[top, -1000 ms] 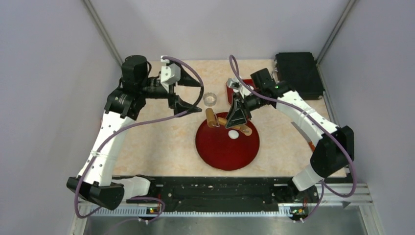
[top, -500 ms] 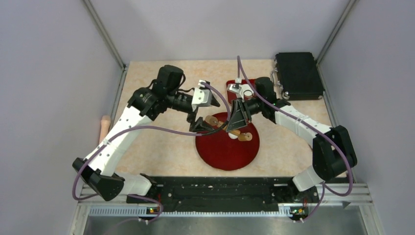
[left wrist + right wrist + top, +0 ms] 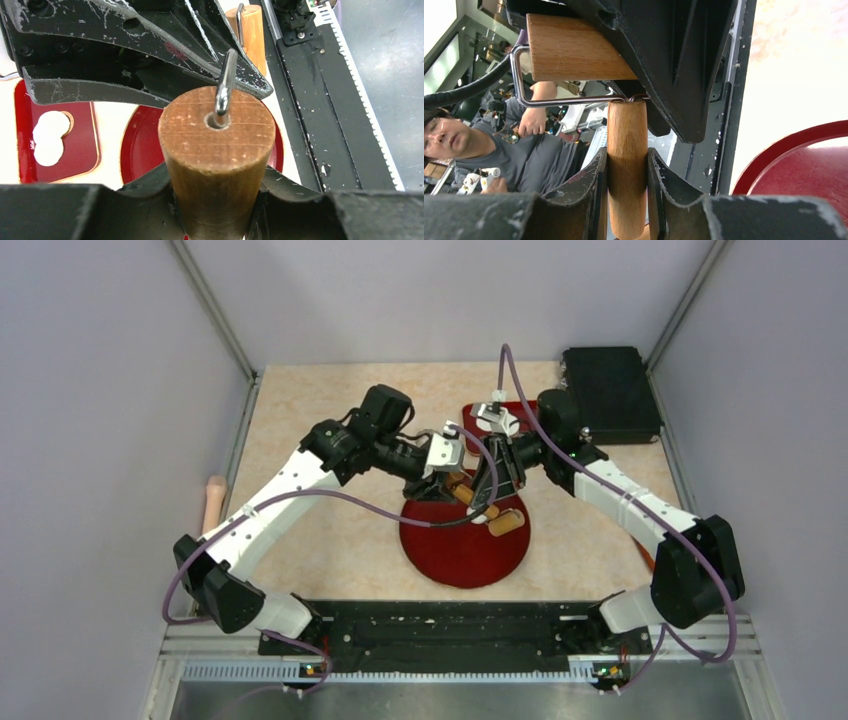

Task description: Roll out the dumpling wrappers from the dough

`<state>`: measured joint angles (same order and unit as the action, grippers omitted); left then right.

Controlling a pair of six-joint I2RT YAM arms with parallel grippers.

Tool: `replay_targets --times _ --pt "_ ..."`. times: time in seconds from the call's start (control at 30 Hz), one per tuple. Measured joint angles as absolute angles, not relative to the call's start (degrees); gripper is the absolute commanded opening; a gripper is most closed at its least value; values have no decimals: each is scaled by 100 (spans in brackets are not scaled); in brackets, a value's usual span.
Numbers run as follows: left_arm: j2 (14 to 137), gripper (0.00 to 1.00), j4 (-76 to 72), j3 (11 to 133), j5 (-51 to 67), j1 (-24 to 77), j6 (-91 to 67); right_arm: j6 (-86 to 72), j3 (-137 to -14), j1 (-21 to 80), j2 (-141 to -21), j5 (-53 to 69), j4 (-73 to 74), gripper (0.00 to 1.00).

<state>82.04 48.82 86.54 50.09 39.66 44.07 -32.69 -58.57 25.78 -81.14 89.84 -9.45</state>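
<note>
A wooden rolling tool with a wire frame hangs over the round red plate (image 3: 465, 555). My right gripper (image 3: 487, 502) (image 3: 626, 170) is shut on its slim wooden handle (image 3: 626, 150). My left gripper (image 3: 447, 480) (image 3: 216, 185) is closed on one thick wooden roller end (image 3: 216, 145), with both fingers against its sides. The tool's other wooden roller (image 3: 505, 523) (image 3: 574, 47) sticks out over the plate. Two round white dumpling wrappers (image 3: 48, 137) lie overlapping on a red rectangular tray (image 3: 82, 150) (image 3: 472, 416). The dough is partly hidden under the grippers and roller.
A black box (image 3: 612, 390) sits at the back right corner. A pale pink cylinder (image 3: 213, 502) lies beyond the table's left edge. The black rail with the arm bases (image 3: 440, 625) runs along the near edge.
My left arm has swung from the back left to the plate, and its wide-open jaws have closed round the roller's end. The right gripper kept its hold and turned the roller slightly.
</note>
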Motion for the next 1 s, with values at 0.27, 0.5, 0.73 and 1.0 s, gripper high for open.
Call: replay_targets --times 0.27,0.5,0.73,1.0 --pt "8267 0 4672 8678 4960 3975 4187 -3391 -5854 2327 -8112 8982 -1066 50" --pt "8213 0 3857 8412 5207 3586 2869 -3138 -5859 978 -7804 8724 -1492 88" --pt "8009 0 1767 7487 5782 2832 410 -2091 -5575 587 -6888 7664 -1455 95" --pt "7922 0 -1066 6353 6257 2659 -2228 -3590 -4005 705 -6683 6451 -4364 96"
